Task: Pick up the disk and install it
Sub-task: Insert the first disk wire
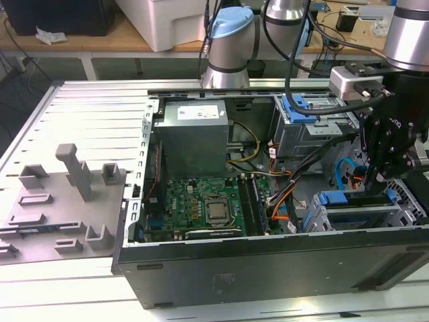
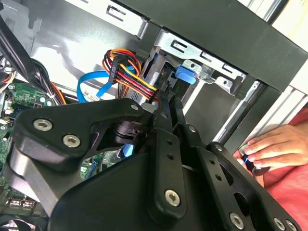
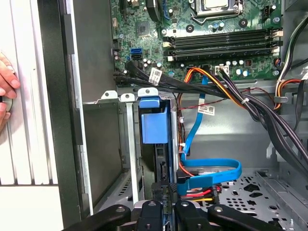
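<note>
Slatted metal table (image 1: 87, 107), open computer case (image 1: 268, 268), grey moulded tray (image 1: 74, 215) on it

Arm: grey with blue joint caps (image 1: 231, 37), standing behind the end effector and arching over it.
Wrist: silver (image 1: 410, 30), directly above the end effector, pointing straight down.
End effector: black (image 1: 371, 180), upright, tips lowest.
Fingers: drawn close in both wrist views (image 3: 150, 211), clamping the thin edge of the disk (image 3: 155, 126) between them.
</note>
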